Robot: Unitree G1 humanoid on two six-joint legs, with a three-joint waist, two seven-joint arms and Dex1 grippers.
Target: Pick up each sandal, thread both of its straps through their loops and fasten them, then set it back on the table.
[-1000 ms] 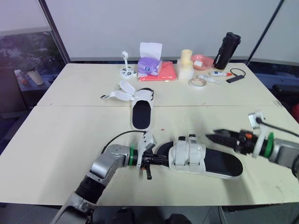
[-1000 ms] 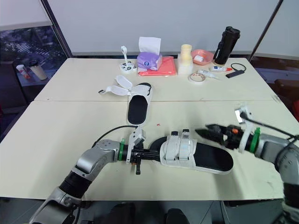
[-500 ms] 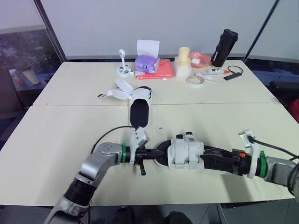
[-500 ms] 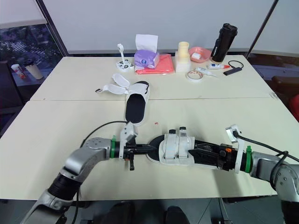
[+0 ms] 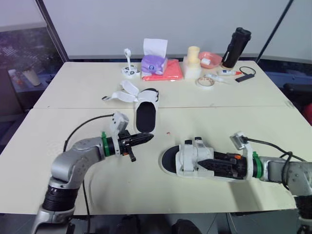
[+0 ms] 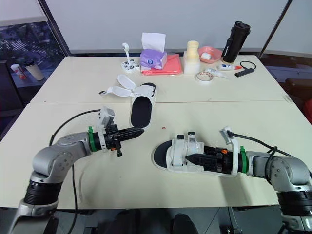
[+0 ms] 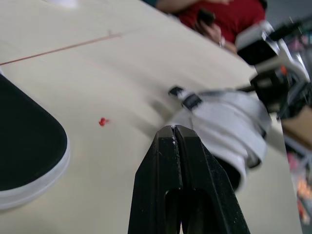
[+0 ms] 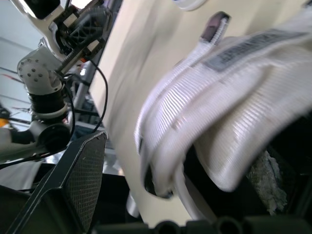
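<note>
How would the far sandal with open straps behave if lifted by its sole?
The open sandal lies flat with a thin sole, so probably light and stable. Its unfastened straps splay sideways, so they likely flop when lifted.

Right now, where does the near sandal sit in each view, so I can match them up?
Left eye: near sandal, low, right of centre.
Right eye: low, near centre.
Left wrist: its white straps, beyond the red speck.
Right wrist: the same straps close up.
Shared landmark: the red speck by the sandal's strapped end.
</note>
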